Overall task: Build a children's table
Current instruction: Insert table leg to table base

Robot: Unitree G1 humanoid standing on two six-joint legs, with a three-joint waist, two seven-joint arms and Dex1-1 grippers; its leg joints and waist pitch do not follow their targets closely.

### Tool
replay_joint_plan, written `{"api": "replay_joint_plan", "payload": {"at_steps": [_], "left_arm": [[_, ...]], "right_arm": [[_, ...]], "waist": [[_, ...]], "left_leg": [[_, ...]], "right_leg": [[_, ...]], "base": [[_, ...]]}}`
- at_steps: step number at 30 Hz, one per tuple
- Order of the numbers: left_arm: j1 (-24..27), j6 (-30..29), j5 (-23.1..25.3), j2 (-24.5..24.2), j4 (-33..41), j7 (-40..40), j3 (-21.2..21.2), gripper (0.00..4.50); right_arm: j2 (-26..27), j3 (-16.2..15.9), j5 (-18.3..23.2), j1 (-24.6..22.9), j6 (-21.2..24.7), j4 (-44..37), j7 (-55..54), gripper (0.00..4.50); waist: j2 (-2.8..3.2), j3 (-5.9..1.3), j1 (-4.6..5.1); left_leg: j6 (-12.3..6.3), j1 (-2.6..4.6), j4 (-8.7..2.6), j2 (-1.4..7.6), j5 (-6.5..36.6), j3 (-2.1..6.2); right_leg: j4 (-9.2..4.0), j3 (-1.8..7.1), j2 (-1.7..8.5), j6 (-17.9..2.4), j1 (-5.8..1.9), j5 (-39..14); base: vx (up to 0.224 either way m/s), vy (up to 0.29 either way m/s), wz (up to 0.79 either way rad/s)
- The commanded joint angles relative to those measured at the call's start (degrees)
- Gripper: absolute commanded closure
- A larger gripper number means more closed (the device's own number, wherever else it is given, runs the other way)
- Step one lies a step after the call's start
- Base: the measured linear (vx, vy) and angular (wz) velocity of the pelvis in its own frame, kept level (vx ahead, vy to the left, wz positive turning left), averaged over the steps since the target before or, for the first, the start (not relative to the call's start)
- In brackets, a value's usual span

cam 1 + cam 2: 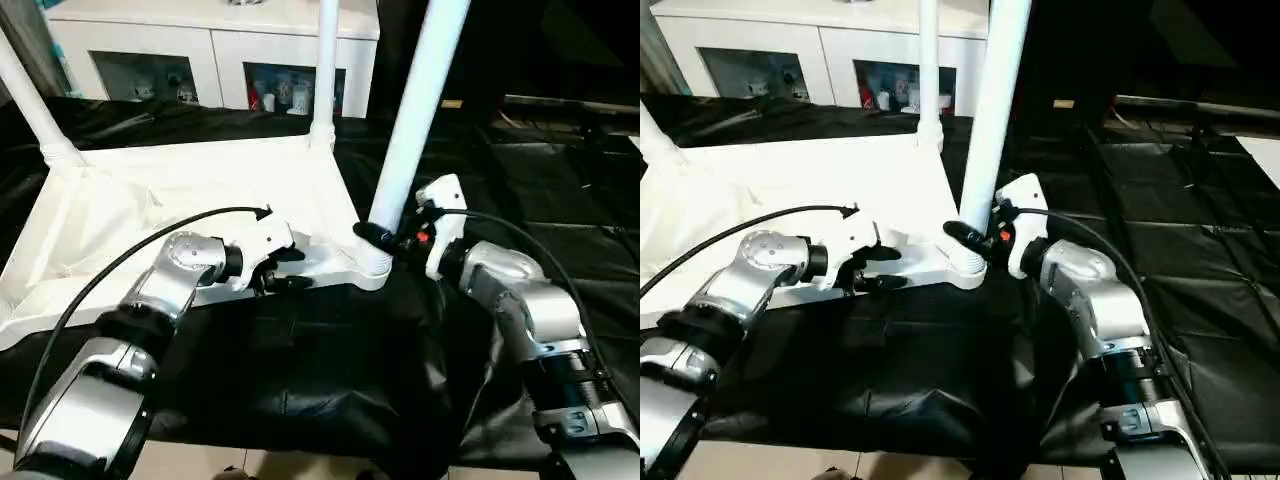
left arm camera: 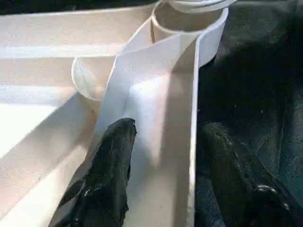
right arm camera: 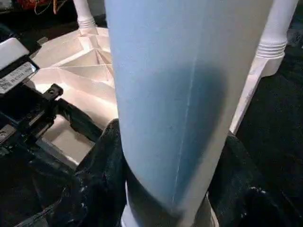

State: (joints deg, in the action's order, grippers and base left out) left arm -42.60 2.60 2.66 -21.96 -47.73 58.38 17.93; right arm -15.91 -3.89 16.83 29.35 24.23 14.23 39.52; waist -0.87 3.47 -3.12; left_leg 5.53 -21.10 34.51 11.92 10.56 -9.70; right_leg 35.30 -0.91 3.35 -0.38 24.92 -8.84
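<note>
A white cabinet (image 1: 210, 50) with glass doors is standing along the back wall, small figures sitting on its shelves, and in front of it a black-draped tabletop (image 1: 330, 370) is taking up most of the scene. The children's table (image 1: 150, 215) is lying upside down on that black cloth, its ribbed underside facing up and its white top spreading across the left half of the cloth. Three white legs are rising from its corner sockets: one at the far left (image 1: 25, 95), one at the far corner (image 1: 325, 70), and the nearest leg (image 1: 415, 110) (the thickest-looking, being closest to the camera) leaning slightly to the right out of the near right corner socket (image 1: 372, 262). The right pincer (image 1: 385, 238) is gripping the nearest leg just above that socket, one black finger wrapping each side of the tube. The left pincer (image 1: 285, 268) is reaching in at the near edge of the top, just left of the same socket; its fingers (image 2: 111, 165) are standing apart and straddling the white rim (image 2: 191, 142), one inside the channel and one outside over the black cloth, not squeezing it.
</note>
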Motion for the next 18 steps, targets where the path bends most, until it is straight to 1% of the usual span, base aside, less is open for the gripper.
{"api": "replay_joint_plan", "payload": {"at_steps": [1, 2, 3, 4, 5, 6, 7, 8, 9, 10, 11, 12, 14, 16, 17, 18], "left_arm": [[-1.26, 0.47, 0.52, 0.21, -0.83, -0.16, 0.38, 2.28], [-1.63, 0.87, 0.57, 0.4, -1.51, -0.14, 0.27, 2.33], [-2.67, 2.32, 1.21, 0.82, -3.57, 0.15, 0.34, 2.45], [-3.05, 2.93, 1.55, 0.94, -4.36, 0.25, 0.42, 2.45], [-3.24, 3.23, 1.71, 1.01, -4.75, 0.3, 0.46, 2.59], [-3.68, 3.73, 2.04, 1.15, -5.6, 0.45, 0.55, 2.68], [-4.35, 3.99, 2.26, 1.43, -6.75, 0.89, 0.6, 2.71], [-4.76, 4.2, 2.41, 1.59, -7.4, 0.89, 0.61, 2.78], [-4.94, 4.2, 2.41, 1.69, -7.68, 0.96, 0.59, 2.91], [-5.07, 4.2, 2.4, 1.76, -7.87, 1.01, 0.58, 3.13], [-5.38, 4.4, 2.56, 1.88, -8.39, 1.28, 0.72, 3.18], [-5.7, 4.37, 2.68, 2.09, -9.03, 2.01, 0.98, 3.25], [-5.92, 4.31, 2.99, 2.2, -9.62, 2.78, 1.43, 3.49], [-6.19, 4.84, 3.34, 2.35, -10.41, 2.95, 1.49, 3.58], [-6.62, 5.02, 3.41, 2.8, -11.7, 3.48, 1.31, 3.64], [-6.85, 5.28, 3.57, 2.98, -12.29, 3.67, 1.26, 3.69]], "right_arm": [[-0.1, 0.18, -0.17, 0.2, -0.27, -1.36, 0.0, 2.63], [-0.12, 0.14, -0.14, 0.09, -0.2, -1.56, 0.03, 2.63], [-0.27, 0.03, -0.08, -0.27, -0.09, -2.07, 0.06, 2.63], [-0.34, -0.02, -0.06, -0.42, -0.06, -2.26, 0.07, 2.63], [-0.38, -0.04, -0.06, -0.49, -0.04, -2.36, 0.07, 2.63], [-0.45, -0.06, -0.02, -0.64, 0.03, -2.56, 0.09, 2.63], [-0.56, -0.05, 0.01, -0.81, 0.09, -2.81, 0.21, 2.63], [-0.61, -0.03, -0.02, -0.85, 0.08, -2.86, 0.27, 2.63], [-0.64, -0.01, -0.03, -0.87, 0.09, -2.89, 0.31, 2.63], [-0.67, 0.01, -0.03, -0.89, 0.09, -2.91, 0.35, 2.63], [-0.72, 0.05, -0.06, -0.92, 0.08, -2.95, 0.41, 2.63], [-0.81, 0.12, -0.11, -0.97, 0.03, -3.01, 0.49, 2.63], [-0.88, 0.19, -0.19, -0.99, -0.02, -3.06, 0.54, 2.63], [-0.94, 0.22, -0.2, -1.04, -0.03, -3.14, 0.54, 2.63], [-1.13, 0.35, -0.1, -1.02, 0.07, -3.29, 0.63, 2.63], [-1.21, 0.39, -0.07, -1.03, 0.08, -3.35, 0.69, 2.63]], "waist": [[0.32, -4.85, -0.03], [0.22, -4.88, -0.03], [0.42, -4.85, -0.06], [0.48, -4.84, 0.01], [0.37, -4.88, -0.08], [0.47, -4.84, -0.1], [0.66, -4.85, -0.1], [0.6, -4.81, -0.08], [0.54, -4.84, -0.08], [0.57, -4.86, -0.09], [0.76, -4.85, -0.11], [0.75, -4.85, -0.09], [0.94, -4.86, -0.09], [0.85, -4.89, -0.03], [1.19, -4.91, -0.03], [1.07, -4.91, 0.0]], "left_leg": [[-0.99, 0.32, -3.34, -0.18, 7.32, -0.59], [-0.97, 0.34, -3.36, -0.13, 7.37, -0.58], [-0.97, 0.36, -3.37, -0.13, 7.46, -0.55], [-1.01, 0.35, -3.33, -0.28, 7.7, -0.59], [-0.95, 0.38, -3.36, -0.22, 7.78, -0.52], [-0.97, 0.37, -3.39, -0.23, 7.9, -0.49], [-0.75, 0.41, -3.39, -0.15, 8.21, -0.47], [-0.72, 0.4, -3.39, -0.22, 8.43, -0.49], [-0.71, 0.41, -3.37, -0.24, 8.64, -0.5], [-0.59, 0.4, -3.39, -0.19, 8.83, -0.46], [-0.54, 0.43, -3.39, -0.17, 8.88, -0.42], [-0.47, 0.43, -3.39, -0.19, 9.04, -0.42], [-0.36, 0.48, -3.39, -0.21, 9.39, -0.41], [-0.45, 0.45, -3.39, -0.19, 9.25, -0.41], [-0.48, 0.45, -3.35, -0.26, 9.07, -0.4], [-0.57, 0.47, -3.35, -0.28, 9.15, -0.44]], "right_leg": [[-3.3, 1.39, 2.5, -12.75, -4.55, -5.46], [-3.27, 1.39, 2.5, -12.98, -4.57, -5.18], [-3.26, 1.39, 2.49, -13.09, -4.54, -5.14], [-3.44, 1.37, 2.37, -12.93, -4.59, -5.2], [-3.42, 1.37, 2.48, -12.93, -4.68, -5.16], [-3.47, 1.36, 2.47, -12.91, -4.64, -5.36], [-3.42, 1.38, 2.53, -13.13, -4.64, -5.28], [-3.46, 1.34, 2.46, -13.21, -4.64, -5.28], [-3.49, 1.34, 2.46, -13.25, -4.69, -5.42], [-3.48, 1.35, 2.53, -13.34, -4.73, -5.57], [-3.46, 1.33, 2.52, -13.39, -4.69, -5.62], [-3.52, 1.35, 2.53, -13.38, -4.7, -5.9], [-3.54, 1.35, 2.5, -13.5, -4.69, -5.91], [-3.52, 1.32, 2.43, -13.75, -4.73, -5.05], [-3.48, 1.32, 2.42, -13.93, -4.72, -4.48], [-3.58, 1.3, 2.38, -13.96, -4.73, -4.4]], "base": [[0.0, 0.0, 0.0], [0.0, 0.0, 0.0], [0.0, 0.0, 0.0], [0.0, 0.0, 0.0], [0.0, 0.0, 0.0], [0.0, 0.0, 0.0], [0.0, 0.0, 0.0], [0.0, 0.0, 0.0], [0.0, 0.0, 0.0], [0.0, 0.0, 0.0], [0.0, 0.0, 0.0], [0.0, 0.0, 0.0], [0.0, 0.0, 0.0], [0.0, 0.0, 0.0], [0.0, 0.0, 0.0], [0.0, 0.0, 0.0]]}}
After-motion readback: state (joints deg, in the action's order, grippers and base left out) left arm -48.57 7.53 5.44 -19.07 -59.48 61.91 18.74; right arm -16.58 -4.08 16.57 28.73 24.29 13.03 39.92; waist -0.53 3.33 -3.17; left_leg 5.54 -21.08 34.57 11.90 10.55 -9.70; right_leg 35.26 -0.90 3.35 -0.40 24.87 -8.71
